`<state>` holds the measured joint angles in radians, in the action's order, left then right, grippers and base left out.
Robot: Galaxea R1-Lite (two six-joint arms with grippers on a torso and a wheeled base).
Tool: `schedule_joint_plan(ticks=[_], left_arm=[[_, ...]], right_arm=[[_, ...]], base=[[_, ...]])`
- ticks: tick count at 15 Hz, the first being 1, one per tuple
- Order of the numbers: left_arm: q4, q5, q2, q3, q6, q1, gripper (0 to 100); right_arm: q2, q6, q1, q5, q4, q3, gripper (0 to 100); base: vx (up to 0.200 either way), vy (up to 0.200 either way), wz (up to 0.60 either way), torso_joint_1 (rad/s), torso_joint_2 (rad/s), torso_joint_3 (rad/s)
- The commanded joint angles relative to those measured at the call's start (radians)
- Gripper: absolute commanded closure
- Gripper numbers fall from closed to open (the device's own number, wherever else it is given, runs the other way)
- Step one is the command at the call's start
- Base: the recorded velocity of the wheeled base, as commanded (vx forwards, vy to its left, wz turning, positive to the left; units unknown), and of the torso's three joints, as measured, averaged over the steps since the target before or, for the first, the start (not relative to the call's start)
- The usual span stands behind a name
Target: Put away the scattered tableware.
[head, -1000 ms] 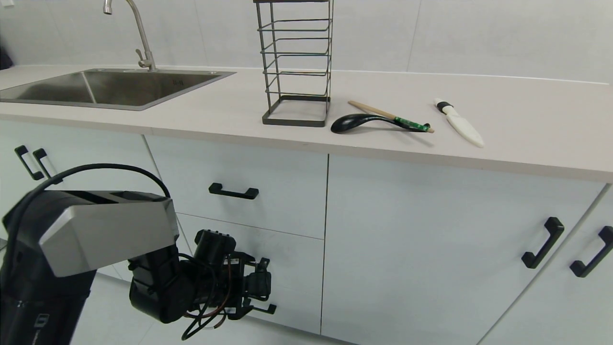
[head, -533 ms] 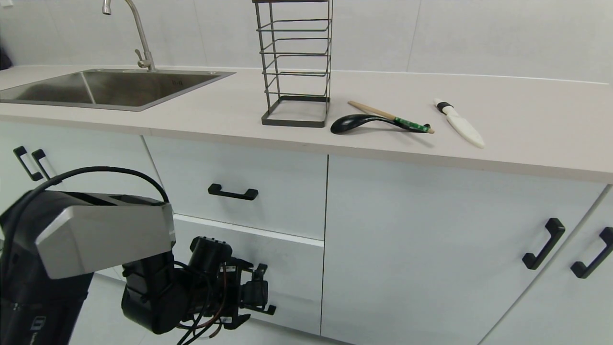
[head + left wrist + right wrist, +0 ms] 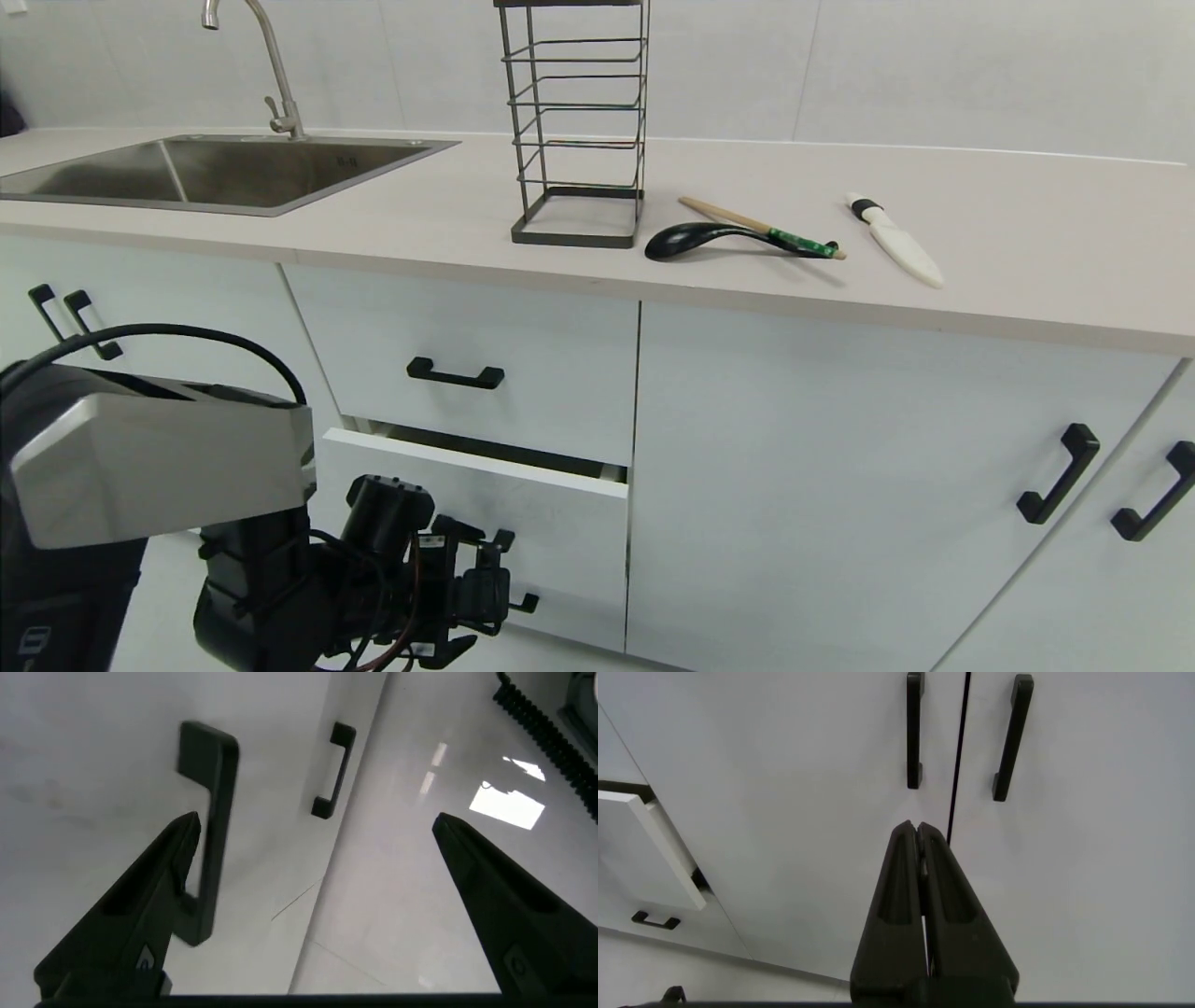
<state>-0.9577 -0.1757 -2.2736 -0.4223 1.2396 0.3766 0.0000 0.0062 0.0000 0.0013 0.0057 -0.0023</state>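
- Okay, left gripper (image 3: 316, 826) is down low at the middle drawer (image 3: 485, 504). Its flat black fingers are spread wide, with the matte black bar handle (image 3: 210, 831) between them, right beside one finger. The drawer is slightly ajar.
- right gripper (image 3: 920, 835): tapered fingers pressed flat together on nothing, facing smooth white cabinet doors (image 3: 785, 784)
- up on the pale countertop (image 3: 1027, 243): glossy black spoon (image 3: 709, 238) touching the wooden chopsticks (image 3: 761, 227), white knife (image 3: 896, 240) near them on the right
- black wire rack (image 3: 577, 121) stands just left of the spoon, steel sink (image 3: 215, 168) well left
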Motion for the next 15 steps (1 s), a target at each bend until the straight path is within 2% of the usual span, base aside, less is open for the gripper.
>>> schedule_joint_plan(ticks=[1, 3, 5, 7, 9, 11, 13, 15], left_arm=[[-0.006, -0.001, 0.16, 0.074, -0.015, 0.027, 0], [-0.001, 0.001, 0.299, 0.131, -0.061, 0.058, 0], [0.03, 0.004, 0.488, 0.212, -0.161, 0.148, 0], [0.073, 0.009, 0.572, 0.186, -0.212, 0.173, 0], [0.128, 0.007, 0.565, 0.105, -0.212, 0.145, 0], [0.175, 0.007, 0.499, 0.01, -0.209, 0.14, 0], [0.174, 0.004, 0.398, -0.055, -0.209, 0.13, 0], [0.155, 0.002, 0.295, -0.076, -0.209, 0.113, 0]], right_arm=[[0.002, 0.0, 0.0, 0.0, 0.0, 0.001, 100], [0.002, 0.0, 0.0, 0.0, 0.0, 0.001, 100], [0.002, 0.0, 0.0, 0.0, 0.0, 0.001, 100], [0.002, 0.0, 0.0, 0.0, 0.0, 0.001, 100], [0.002, 0.0, 0.0, 0.0, 0.0, -0.001, 100], [0.002, 0.0, 0.0, 0.0, 0.0, -0.001, 100], [0.002, 0.0, 0.0, 0.0, 0.0, -0.001, 100], [0.002, 0.0, 0.0, 0.0, 0.0, 0.001, 100]], base=[[0.0, 0.0, 0.0, 0.0, 0.0, 0.0], [0.0, 0.0, 0.0, 0.0, 0.0, 0.0], [0.0, 0.0, 0.0, 0.0, 0.0, 0.0], [0.0, 0.0, 0.0, 0.0, 0.0, 0.0], [0.0, 0.0, 0.0, 0.0, 0.0, 0.0], [0.0, 0.0, 0.0, 0.0, 0.0, 0.0], [0.0, 0.0, 0.0, 0.0, 0.0, 0.0], [0.0, 0.0, 0.0, 0.0, 0.0, 0.0]])
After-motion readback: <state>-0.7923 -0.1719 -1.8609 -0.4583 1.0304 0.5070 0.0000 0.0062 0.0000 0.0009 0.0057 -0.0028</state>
